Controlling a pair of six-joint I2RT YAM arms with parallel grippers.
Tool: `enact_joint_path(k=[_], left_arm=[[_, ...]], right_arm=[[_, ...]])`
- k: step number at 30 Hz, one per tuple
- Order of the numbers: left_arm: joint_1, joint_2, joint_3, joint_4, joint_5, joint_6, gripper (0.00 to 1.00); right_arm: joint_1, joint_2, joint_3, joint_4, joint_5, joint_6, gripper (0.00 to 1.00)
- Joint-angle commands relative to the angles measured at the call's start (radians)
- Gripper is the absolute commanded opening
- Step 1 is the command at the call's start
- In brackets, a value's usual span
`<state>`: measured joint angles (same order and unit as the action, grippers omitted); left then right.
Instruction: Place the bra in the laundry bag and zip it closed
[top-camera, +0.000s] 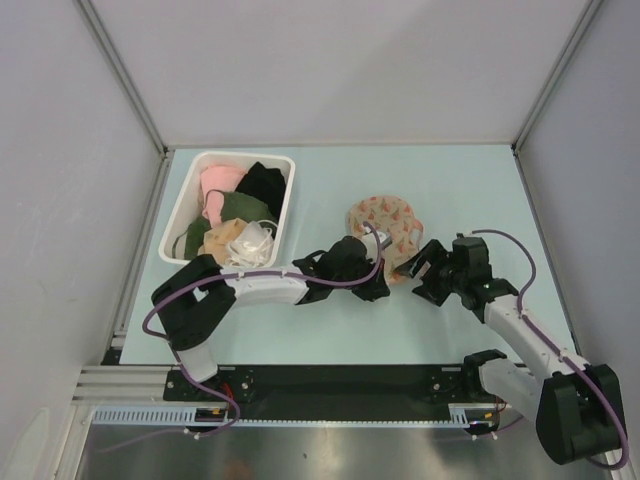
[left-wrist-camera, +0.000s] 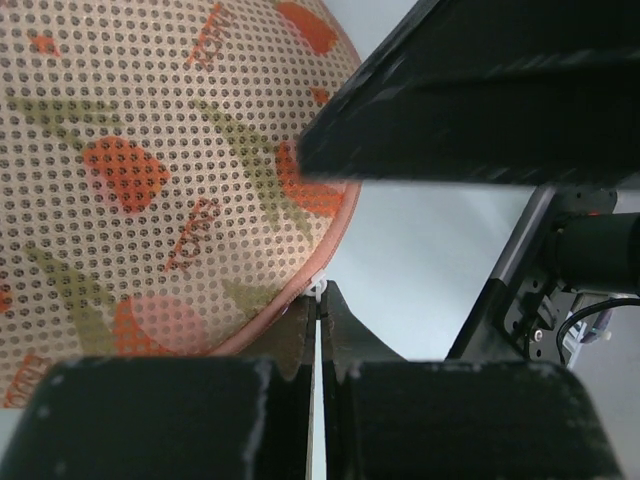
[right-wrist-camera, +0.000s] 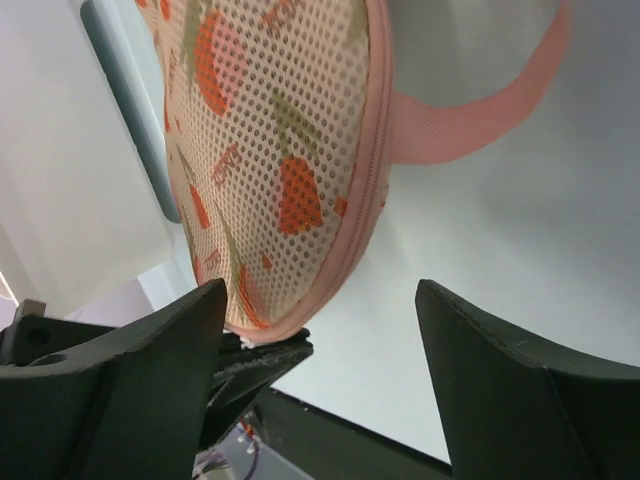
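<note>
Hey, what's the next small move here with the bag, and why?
Probably open the left fingers and back off. They are shut on a small white tab at the zipper edge of the bag. That edge looks closed wherever it shows, and the right fingers stand open, gripping nothing.

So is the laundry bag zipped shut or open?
Shut along the edge in view: the halves of the laundry bag meet at the pink zipper. The end by the left tool is hidden.
</note>
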<state>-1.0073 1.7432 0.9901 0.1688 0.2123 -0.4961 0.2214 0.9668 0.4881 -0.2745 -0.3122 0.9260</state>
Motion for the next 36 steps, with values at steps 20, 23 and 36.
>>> enact_joint_path(k=[20,23,36], left_arm=[[0.165,-0.106,-0.150,-0.055,-0.125,0.109,0.00],[0.174,-0.105,-0.104,-0.130,-0.206,0.142,0.00],[0.082,-0.485,-0.220,-0.285,-0.363,0.094,0.55]], right_arm=[[-0.151,0.145,-0.042,0.311,-0.266,0.039,0.00],[-0.154,0.190,-0.028,0.325,-0.295,0.010,0.00],[-0.070,0.063,0.089,-0.118,-0.022,-0.248,0.85]])
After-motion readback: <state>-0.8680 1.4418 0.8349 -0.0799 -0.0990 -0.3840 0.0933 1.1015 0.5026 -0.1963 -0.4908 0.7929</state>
